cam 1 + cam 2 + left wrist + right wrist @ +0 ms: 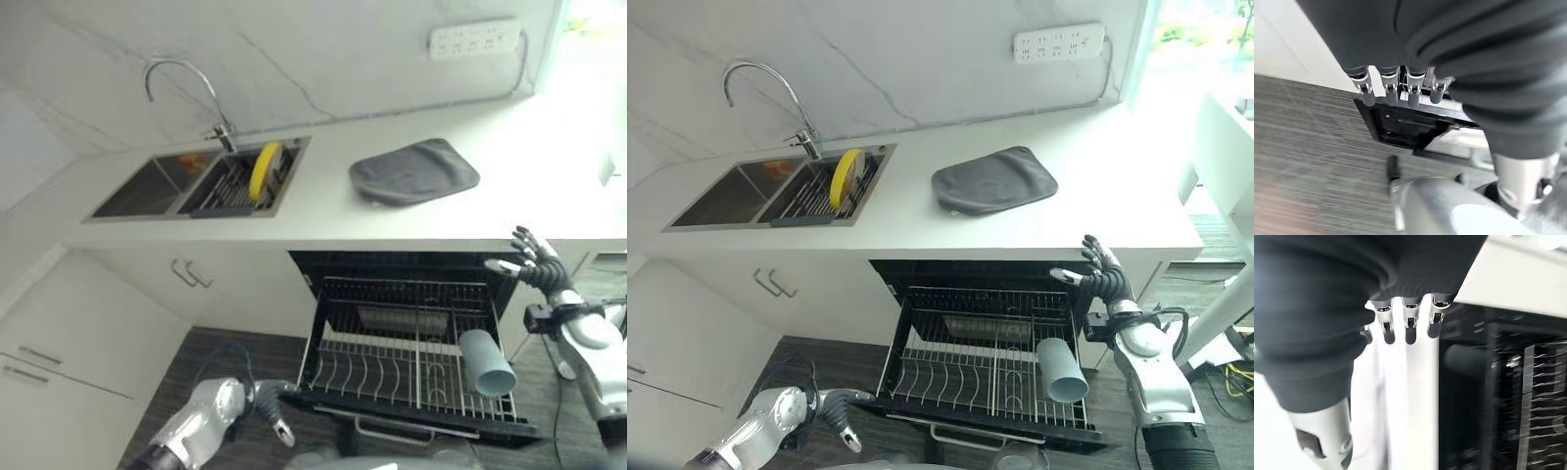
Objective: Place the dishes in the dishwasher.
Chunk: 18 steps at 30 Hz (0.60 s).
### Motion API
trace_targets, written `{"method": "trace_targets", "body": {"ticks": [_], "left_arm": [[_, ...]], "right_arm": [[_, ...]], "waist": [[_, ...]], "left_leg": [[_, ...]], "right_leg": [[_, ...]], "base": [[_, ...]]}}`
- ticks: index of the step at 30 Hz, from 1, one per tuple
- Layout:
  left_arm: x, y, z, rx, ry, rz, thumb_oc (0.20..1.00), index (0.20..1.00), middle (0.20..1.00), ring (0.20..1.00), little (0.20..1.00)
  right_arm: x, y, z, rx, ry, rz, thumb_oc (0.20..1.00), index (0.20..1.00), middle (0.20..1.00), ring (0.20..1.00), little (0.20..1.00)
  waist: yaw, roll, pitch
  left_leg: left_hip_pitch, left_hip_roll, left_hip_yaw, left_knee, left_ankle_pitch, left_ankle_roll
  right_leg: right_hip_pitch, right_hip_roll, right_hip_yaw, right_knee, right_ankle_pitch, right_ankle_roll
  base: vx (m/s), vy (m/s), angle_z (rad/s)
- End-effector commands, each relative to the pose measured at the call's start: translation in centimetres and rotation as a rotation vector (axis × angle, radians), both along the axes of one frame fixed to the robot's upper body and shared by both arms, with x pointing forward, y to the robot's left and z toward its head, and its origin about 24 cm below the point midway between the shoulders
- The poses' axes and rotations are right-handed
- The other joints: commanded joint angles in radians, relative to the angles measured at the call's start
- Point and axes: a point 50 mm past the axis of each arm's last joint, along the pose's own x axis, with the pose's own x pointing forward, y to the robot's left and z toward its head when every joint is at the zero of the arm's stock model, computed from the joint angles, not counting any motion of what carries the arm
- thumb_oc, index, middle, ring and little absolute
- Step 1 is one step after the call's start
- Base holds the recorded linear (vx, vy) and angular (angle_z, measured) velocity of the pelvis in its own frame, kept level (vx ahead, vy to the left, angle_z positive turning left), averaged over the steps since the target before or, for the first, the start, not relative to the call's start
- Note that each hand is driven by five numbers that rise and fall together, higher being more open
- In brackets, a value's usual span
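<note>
The dishwasher's lower rack [392, 362] is pulled out under the counter. A grey-blue cup [487, 361] lies on its side at the rack's right end. A yellow plate [263, 169] stands on edge in the sink's drying rack [232, 186]. My right hand [534, 257] is raised beside the dishwasher's upper right corner, fingers straight and spread, holding nothing. My left hand [273, 406] hangs low over the floor by the rack's front left corner, fingers relaxed and empty.
A dark grey mat [413, 171] lies on the white counter [323, 211]. A curved tap [186, 93] rises behind the double sink [147, 186]. White cabinet doors [88, 333] stand at left. A power strip [475, 39] is on the wall.
</note>
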Motion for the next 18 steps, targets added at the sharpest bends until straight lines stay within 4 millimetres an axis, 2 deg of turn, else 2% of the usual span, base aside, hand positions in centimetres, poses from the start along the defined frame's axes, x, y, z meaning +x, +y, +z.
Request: {"method": "trace_targets", "body": {"ticks": [1, 5, 7, 8, 11, 14, 18], "left_arm": [[-0.1, 0.8, 1.7, -0.149, -0.070, 0.099, 1.000, 1.000, 1.000, 1.000, 1.000], [3.2, 1.1, 5.0, -0.282, -0.251, 0.224, 1.000, 1.000, 1.000, 1.000, 1.000], [5.8, 1.8, 8.0, -0.355, -0.393, 0.292, 1.000, 1.000, 1.000, 1.000, 1.000], [6.2, 1.9, 8.6, -0.372, -0.418, 0.300, 1.000, 1.000, 1.000, 1.000, 1.000], [8.2, 3.2, 12.5, -0.471, -0.576, 0.367, 1.000, 1.000, 1.000, 1.000, 1.000], [8.6, 4.0, 15.6, -0.601, -0.711, 0.425, 1.000, 1.000, 1.000, 1.000, 1.000], [7.5, 5.0, 18.0, -0.834, -0.872, 0.535, 1.000, 1.000, 1.000, 1.000, 1.000]], "right_arm": [[0.2, -1.0, 3.8, 0.063, -0.234, -0.083, 1.000, 1.000, 1.000, 1.000, 1.000], [-0.4, -1.1, 4.5, 0.081, -0.285, -0.106, 1.000, 1.000, 1.000, 1.000, 1.000], [-0.8, -1.3, 5.5, 0.069, -0.330, -0.110, 1.000, 1.000, 1.000, 1.000, 1.000], [-0.8, -1.3, 5.6, 0.076, -0.339, -0.109, 1.000, 1.000, 1.000, 1.000, 1.000], [-1.4, -1.6, 6.9, 0.072, -0.416, -0.118, 1.000, 1.000, 1.000, 1.000, 1.000], [-1.8, -1.6, 7.8, 0.071, -0.483, -0.127, 1.000, 1.000, 1.000, 1.000, 1.000], [-2.4, -0.7, 8.1, 0.071, -0.533, -0.115, 1.000, 1.000, 1.000, 1.000, 1.000]], "waist": [[0.015, -0.098, -0.023], [0.013, -0.110, -0.043], [0.007, -0.118, -0.052], [0.007, -0.119, -0.053], [0.002, -0.130, -0.060], [0.010, -0.141, -0.067], [0.031, -0.152, -0.076]], "left_leg": [[0.023, -0.018, 0.064, 0.024, -0.093, -0.009], [0.038, -0.016, 0.069, 0.001, -0.104, -0.007], [0.038, -0.018, 0.069, 0.000, -0.113, -0.005], [0.038, -0.018, 0.070, 0.000, -0.114, -0.005], [0.040, -0.019, 0.078, 0.000, -0.123, -0.004], [0.039, -0.020, 0.088, 0.000, -0.131, -0.003], [0.037, -0.018, 0.094, 0.000, -0.132, -0.002]], "right_leg": [[0.098, 0.018, -0.075, -0.272, 0.133, 0.033], [0.115, 0.031, -0.068, -0.319, 0.150, 0.033], [0.121, 0.035, -0.063, -0.342, 0.161, 0.034], [0.121, 0.036, -0.062, -0.346, 0.164, 0.035], [0.124, 0.039, -0.054, -0.367, 0.177, 0.034], [0.125, 0.041, -0.050, -0.390, 0.189, 0.034], [0.115, 0.042, -0.048, -0.392, 0.190, 0.032]], "base": [[-0.19, -0.017, 0.14], [-0.15, -0.019, 0.19], [-0.14, -0.016, -0.06], [-0.13, -0.023, -0.08], [-0.15, -0.043, -0.06], [-0.15, -0.077, -0.04], [-0.10, -0.118, 0.02]]}}
